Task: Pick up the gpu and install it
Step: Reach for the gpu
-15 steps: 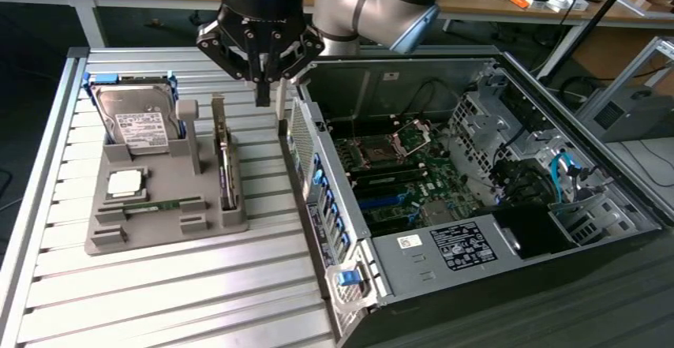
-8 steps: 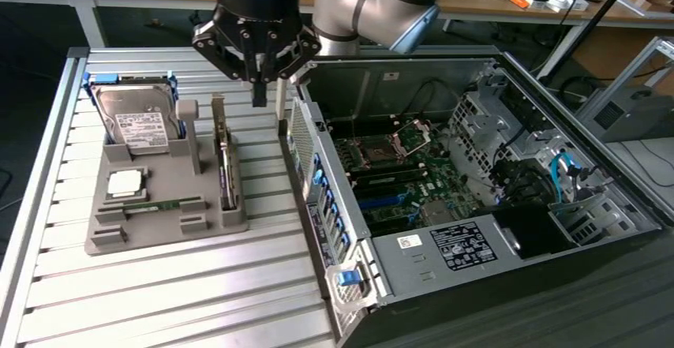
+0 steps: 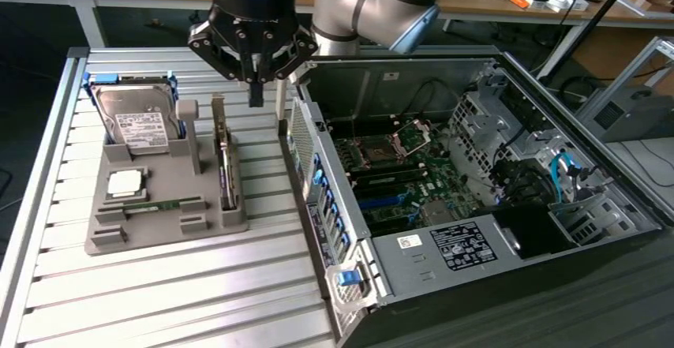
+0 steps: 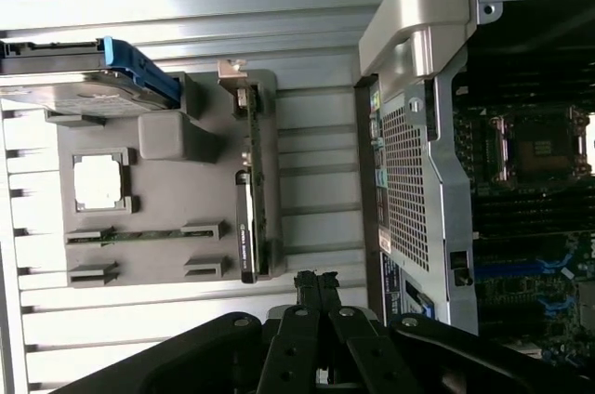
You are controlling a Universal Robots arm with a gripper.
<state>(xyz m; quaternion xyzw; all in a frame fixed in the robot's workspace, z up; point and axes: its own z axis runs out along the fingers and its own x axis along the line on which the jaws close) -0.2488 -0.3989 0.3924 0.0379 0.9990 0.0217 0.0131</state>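
Tool hovered at gpu's 1 o'clock, pinched together, empty | we judged gpu stood edge-up in grey holder for easy pinching | open case at holder's 3 o'clock

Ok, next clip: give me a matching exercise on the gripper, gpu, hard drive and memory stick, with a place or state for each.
1. gripper
2. gpu
3. hard drive
4. memory stick

A. thin green strip held between small blocks of the grey holder
B. shut, holding nothing, raised near the gpu
C. on edge along the holder's side nearest the computer case
D. standing propped, white label showing

Pairs: 1-B, 2-C, 3-D, 4-A
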